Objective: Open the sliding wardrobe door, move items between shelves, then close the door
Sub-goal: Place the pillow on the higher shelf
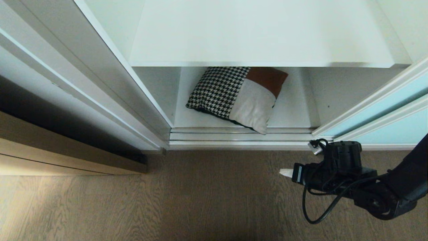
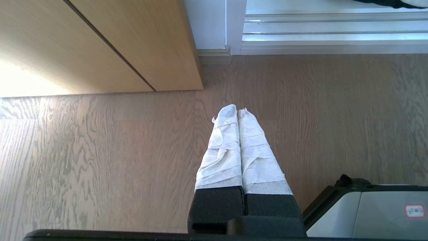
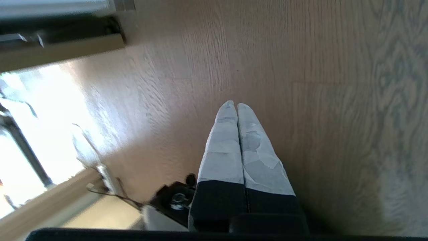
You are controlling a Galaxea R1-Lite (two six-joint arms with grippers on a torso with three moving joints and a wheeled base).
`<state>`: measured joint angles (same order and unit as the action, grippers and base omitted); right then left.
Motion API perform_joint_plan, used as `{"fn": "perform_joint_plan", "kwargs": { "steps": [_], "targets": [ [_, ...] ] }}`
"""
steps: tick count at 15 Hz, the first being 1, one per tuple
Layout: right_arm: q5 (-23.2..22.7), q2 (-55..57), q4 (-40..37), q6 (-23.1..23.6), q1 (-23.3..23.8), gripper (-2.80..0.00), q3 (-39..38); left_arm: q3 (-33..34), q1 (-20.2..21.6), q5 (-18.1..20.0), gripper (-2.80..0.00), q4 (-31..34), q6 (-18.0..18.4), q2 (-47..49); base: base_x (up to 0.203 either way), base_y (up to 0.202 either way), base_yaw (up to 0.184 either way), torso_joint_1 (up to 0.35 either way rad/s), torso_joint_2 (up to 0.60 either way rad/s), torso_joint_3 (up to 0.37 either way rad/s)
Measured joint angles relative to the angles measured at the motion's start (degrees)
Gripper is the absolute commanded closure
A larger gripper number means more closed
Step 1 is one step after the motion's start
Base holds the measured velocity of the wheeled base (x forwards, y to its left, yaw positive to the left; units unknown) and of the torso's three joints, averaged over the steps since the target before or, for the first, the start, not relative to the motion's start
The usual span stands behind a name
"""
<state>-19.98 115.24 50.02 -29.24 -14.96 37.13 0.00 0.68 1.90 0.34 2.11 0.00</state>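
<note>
The wardrobe stands open, its sliding wardrobe door (image 1: 394, 110) of pale aqua glass pushed off to the right. A square cushion (image 1: 234, 97), part houndstooth, part rust-brown and cream, lies tilted on the lower white shelf (image 1: 291, 113), one corner hanging over the door tracks. Above it the upper shelf (image 1: 260, 33) is bare. My right gripper (image 1: 284, 172) (image 3: 236, 106) hovers shut and empty over the floor in front of the wardrobe, right of the cushion. My left gripper (image 2: 237, 112) hangs shut and empty over the floor, outside the head view.
A light wood cabinet (image 1: 67, 157) (image 2: 100, 43) stands left of the wardrobe. Silver door tracks (image 1: 240, 135) run along the wardrobe's sill. A white frame (image 1: 110, 83) borders the opening on the left. Grey wood-grain floor (image 1: 167, 201) fills the foreground. My own base (image 2: 367, 214) shows beside the left gripper.
</note>
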Motion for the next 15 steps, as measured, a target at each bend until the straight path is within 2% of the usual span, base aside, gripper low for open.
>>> {"fn": "perform_joint_plan", "kwargs": {
  "steps": [3, 5, 11, 15],
  "targets": [
    [0.13, 0.75, 0.76, 1.91, -0.91, 0.00, 1.46, 0.00, 0.00, 0.04, 0.00, -0.01, -0.02, 0.00, 0.000, 0.000, 0.000, 0.000, 0.00, 0.000],
    [0.11, 1.63, 1.83, 2.15, 0.32, 0.00, 2.52, 0.00, 0.00, 0.02, 0.00, 0.01, 0.00, 0.00, 0.000, 0.000, 0.000, 0.000, 0.00, 0.000],
    [0.37, 8.33, 13.09, 2.39, 2.04, 0.00, 4.16, 0.00, 0.00, 0.02, 0.00, -0.01, -0.02, 0.00, 0.000, 0.000, 0.000, 0.000, 0.00, 0.000],
    [0.95, 8.57, 6.26, 2.05, 2.04, 0.00, 6.19, 0.00, 0.00, 0.00, 0.00, 0.01, 0.00, 0.00, 0.000, 0.000, 0.000, 0.000, 0.00, 0.000]
  ]
}}
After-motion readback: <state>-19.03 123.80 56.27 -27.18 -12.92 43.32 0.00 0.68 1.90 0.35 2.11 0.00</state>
